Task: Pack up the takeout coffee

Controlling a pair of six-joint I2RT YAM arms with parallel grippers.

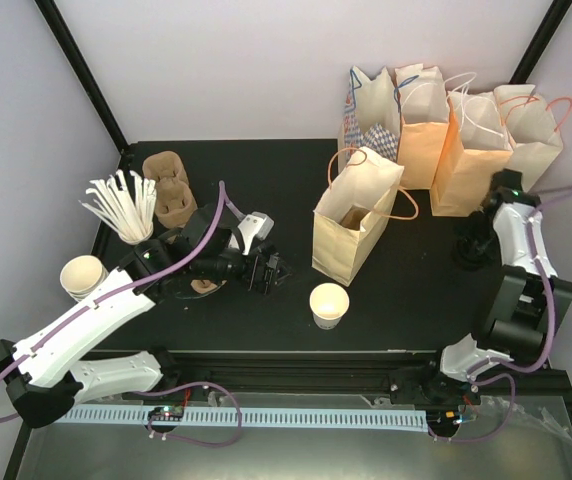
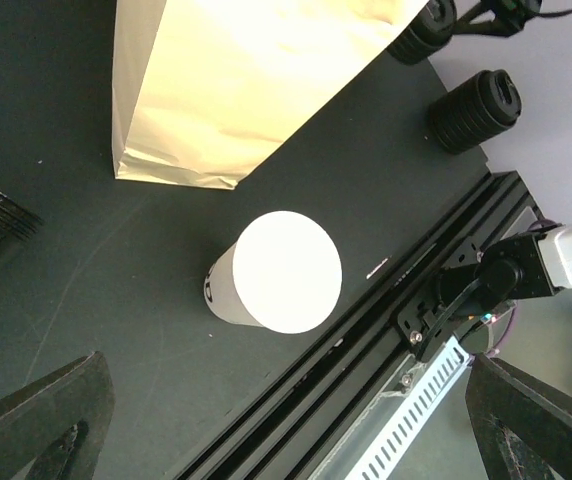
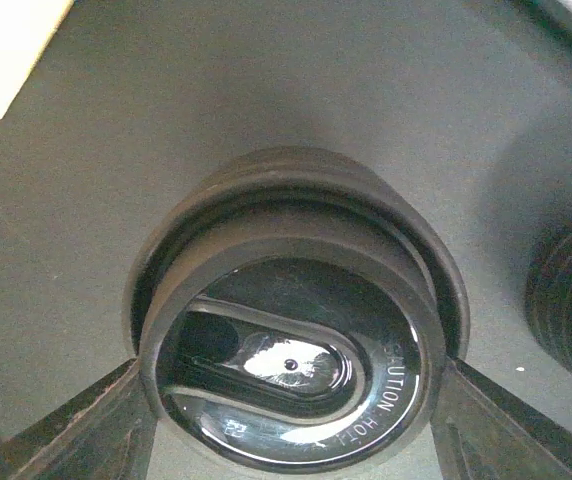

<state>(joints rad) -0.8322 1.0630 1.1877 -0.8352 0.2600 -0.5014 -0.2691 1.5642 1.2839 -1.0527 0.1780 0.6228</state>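
Only wrist views tell | left fingers (image 2: 36, 425) wide, empty, over cup (image 2: 286, 272) | right fingers (image 3: 61, 430) clasp lid (image 3: 291, 385)

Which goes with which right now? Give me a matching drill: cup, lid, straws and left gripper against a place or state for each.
Things:
1. cup
2. lid
3. straws
4. left gripper

Places or states:
a. open, holding nothing
b. held in the right gripper
c. bunched upright, far left
d. lidless, standing near the open bag

Pairs: 1-d, 2-b, 3-c, 4-a
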